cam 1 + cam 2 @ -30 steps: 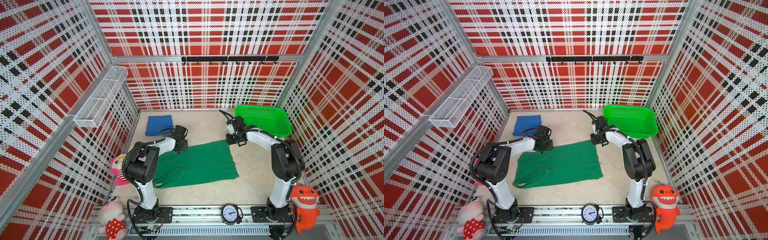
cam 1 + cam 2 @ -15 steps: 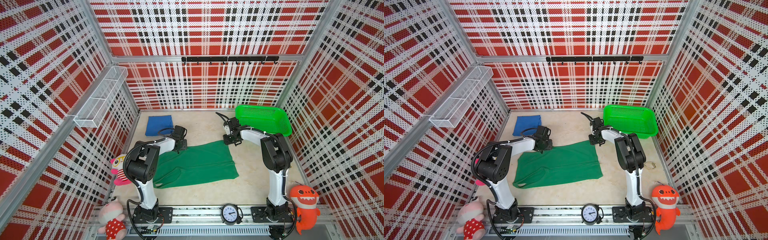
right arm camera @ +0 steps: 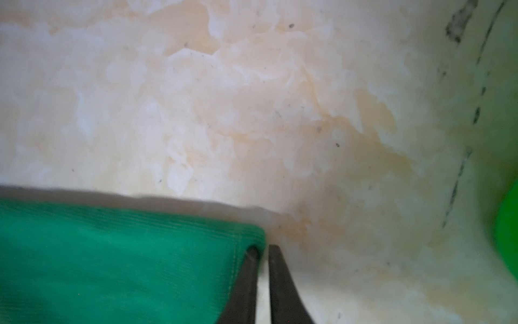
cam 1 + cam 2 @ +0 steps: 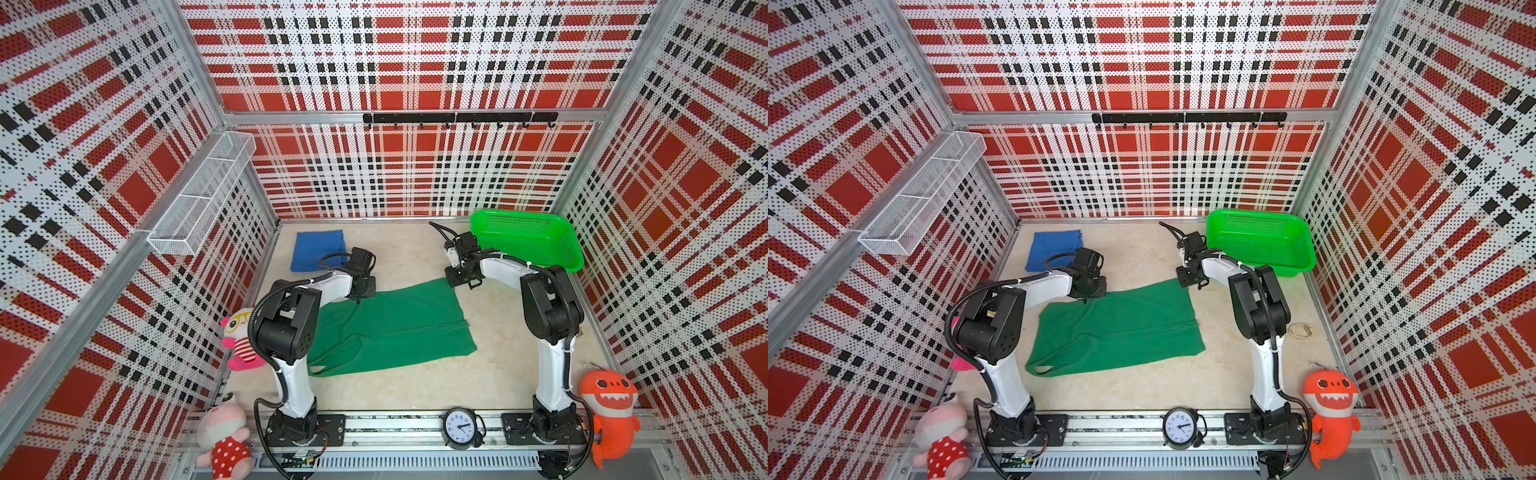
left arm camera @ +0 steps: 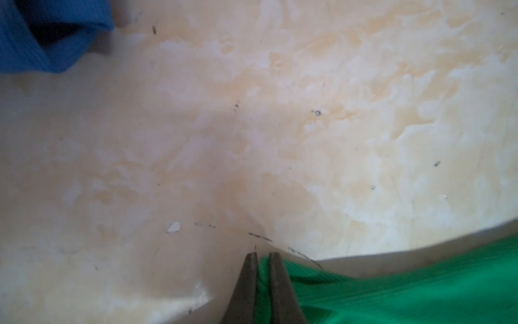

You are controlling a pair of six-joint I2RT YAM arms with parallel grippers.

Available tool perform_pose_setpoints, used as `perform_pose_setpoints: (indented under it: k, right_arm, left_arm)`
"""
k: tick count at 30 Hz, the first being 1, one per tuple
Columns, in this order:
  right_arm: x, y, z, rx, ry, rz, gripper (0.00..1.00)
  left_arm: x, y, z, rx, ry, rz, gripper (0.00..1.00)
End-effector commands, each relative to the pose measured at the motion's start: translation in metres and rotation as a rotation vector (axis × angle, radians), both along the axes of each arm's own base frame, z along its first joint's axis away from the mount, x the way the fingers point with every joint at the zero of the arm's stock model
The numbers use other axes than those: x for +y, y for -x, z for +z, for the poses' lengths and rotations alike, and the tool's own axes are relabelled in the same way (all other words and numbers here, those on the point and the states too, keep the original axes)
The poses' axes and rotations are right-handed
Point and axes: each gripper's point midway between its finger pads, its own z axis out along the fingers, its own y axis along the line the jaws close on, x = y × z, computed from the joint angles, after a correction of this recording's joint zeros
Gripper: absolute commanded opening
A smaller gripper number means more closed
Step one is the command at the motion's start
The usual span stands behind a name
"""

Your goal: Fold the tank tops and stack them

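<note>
1. Hold left gripper (image 5: 262,255) clamped on green tank top (image 5: 420,286) corner, pinched between its tips.
2. Recheck right gripper (image 3: 263,248): near-closed, hem at its edge, hold unclear.
3. Lift both corners level, back toward arm bases.

A robot lab cell: perforated plaid walls (image 4: 415,62) enclose an aluminium rail (image 4: 390,428) bearing robot arms (image 4: 332,286).

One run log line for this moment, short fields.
green tank top: spread flat | left jaws: shut on far corner | right jaws: almost shut at other corner, grip unclear | blue tank top: folded
</note>
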Motion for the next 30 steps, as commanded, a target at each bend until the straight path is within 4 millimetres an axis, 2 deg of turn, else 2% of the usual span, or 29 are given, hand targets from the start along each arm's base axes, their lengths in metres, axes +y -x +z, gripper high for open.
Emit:
perform_pose_setpoints:
  k: [1,2,5,13,18,23,28,30]
  right_arm:
    - [-0.001,-0.010,0.030,-0.077,-0.001,0.027,0.27]
    - [0.000,-0.011,0.032,-0.077,-0.005,0.028,0.29]
    - [0.003,-0.012,0.030,-0.072,-0.021,0.029,0.30]
    - [0.011,-0.011,0.011,-0.033,-0.045,0.042,0.31]
    - [0.016,-0.009,0.000,-0.011,-0.036,0.052,0.29]
    - [0.016,-0.012,-0.001,-0.010,-0.031,0.049,0.23]
    - [0.013,-0.017,0.007,-0.039,-0.012,0.044,0.00]
    - [0.010,-0.020,0.014,-0.064,0.003,0.040,0.00]
  left_arm:
    - [0.000,-0.004,0.003,-0.002,-0.019,-0.007,0.24]
    - [0.001,-0.004,0.003,-0.001,-0.017,-0.001,0.29]
    - [0.007,-0.002,0.003,0.004,-0.005,0.022,0.37]
    - [0.022,0.002,-0.002,0.014,-0.021,0.057,0.38]
    - [0.022,0.002,-0.009,0.027,-0.020,0.055,0.33]
    - [0.020,0.000,-0.011,0.026,-0.022,0.048,0.26]
    - [0.015,-0.003,-0.008,0.017,-0.027,0.027,0.16]
    - [0.014,-0.004,-0.005,0.009,-0.033,0.018,0.12]
